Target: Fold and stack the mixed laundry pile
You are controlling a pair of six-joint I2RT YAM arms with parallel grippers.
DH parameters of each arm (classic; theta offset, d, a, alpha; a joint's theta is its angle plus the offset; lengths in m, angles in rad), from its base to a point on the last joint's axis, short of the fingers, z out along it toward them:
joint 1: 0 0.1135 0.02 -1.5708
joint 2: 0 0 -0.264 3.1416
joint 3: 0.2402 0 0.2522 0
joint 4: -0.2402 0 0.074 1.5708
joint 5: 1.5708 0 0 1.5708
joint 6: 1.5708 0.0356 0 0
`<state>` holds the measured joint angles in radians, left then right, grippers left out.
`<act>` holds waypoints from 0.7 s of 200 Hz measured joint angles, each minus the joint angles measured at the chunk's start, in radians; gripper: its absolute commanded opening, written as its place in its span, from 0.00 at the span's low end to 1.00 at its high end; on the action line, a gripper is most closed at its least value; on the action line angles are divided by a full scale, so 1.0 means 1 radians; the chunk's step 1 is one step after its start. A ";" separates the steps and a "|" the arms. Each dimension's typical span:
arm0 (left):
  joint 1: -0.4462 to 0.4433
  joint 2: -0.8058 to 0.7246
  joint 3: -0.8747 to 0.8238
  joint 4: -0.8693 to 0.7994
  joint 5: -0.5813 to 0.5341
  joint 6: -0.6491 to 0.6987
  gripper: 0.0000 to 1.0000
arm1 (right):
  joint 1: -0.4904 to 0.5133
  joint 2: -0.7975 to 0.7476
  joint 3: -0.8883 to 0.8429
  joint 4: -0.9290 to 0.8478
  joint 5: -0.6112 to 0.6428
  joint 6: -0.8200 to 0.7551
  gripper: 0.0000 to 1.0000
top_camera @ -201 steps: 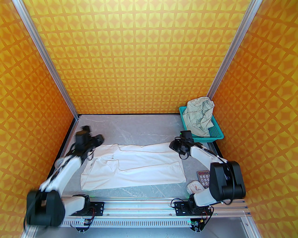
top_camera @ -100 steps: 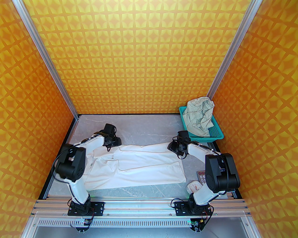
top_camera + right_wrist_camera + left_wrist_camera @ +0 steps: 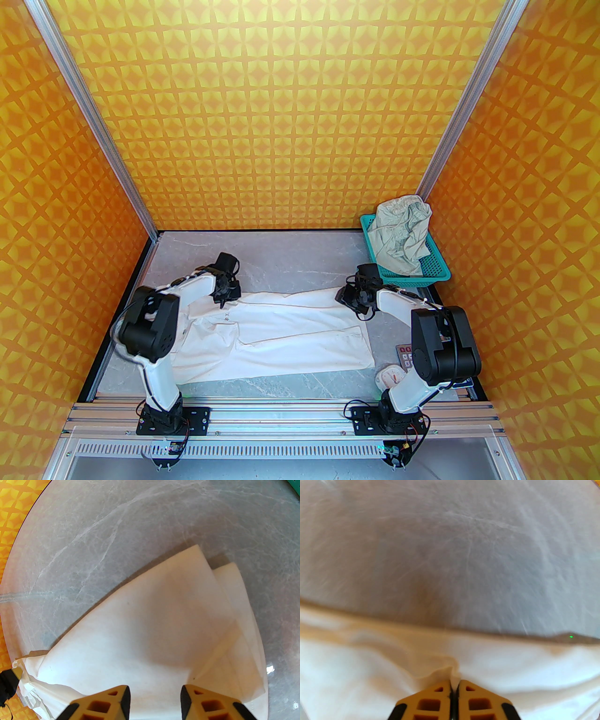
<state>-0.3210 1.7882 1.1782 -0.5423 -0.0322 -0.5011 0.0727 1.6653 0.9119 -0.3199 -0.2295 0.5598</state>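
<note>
The left gripper (image 3: 454, 687) is clamped shut on a little pinch of the white T-shirt (image 3: 511, 667), at its far edge. The right gripper (image 3: 154, 698) hangs half-open over the hem corner, holding nothing I'd say. Light floppy cotton, so grab edges and corners. The shorts (image 3: 401, 234) sit bunched in the basket (image 3: 440, 274) just beyond the right gripper.

arms (image 3: 194, 286): white shells, black joint housings | bases (image 3: 173, 419): black plates on silver rail (image 3: 281, 412) | cables (image 3: 349, 410): thin black loops, red leads — at bases | tool fingers (image 3: 103, 705): orange-yellow, square cut-outs, black pads
</note>
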 measured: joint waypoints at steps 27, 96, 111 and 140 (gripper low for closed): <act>-0.024 -0.134 -0.116 0.052 -0.006 -0.066 0.09 | 0.000 0.000 0.000 0.021 -0.007 0.000 0.41; -0.189 -0.379 -0.469 0.171 -0.021 -0.326 0.43 | 0.000 0.000 -0.003 0.040 -0.012 0.000 0.41; -0.202 -0.441 -0.467 0.164 -0.028 -0.336 0.45 | 0.000 -0.003 -0.009 0.040 -0.019 0.000 0.41; -0.192 -0.512 -0.396 0.096 -0.053 -0.308 0.52 | 0.015 -0.031 -0.015 0.040 -0.046 -0.008 0.41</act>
<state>-0.5133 1.2758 0.7822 -0.4465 -0.0849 -0.8093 0.0879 1.6348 0.8967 -0.2802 -0.2752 0.5518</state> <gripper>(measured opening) 0.508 0.407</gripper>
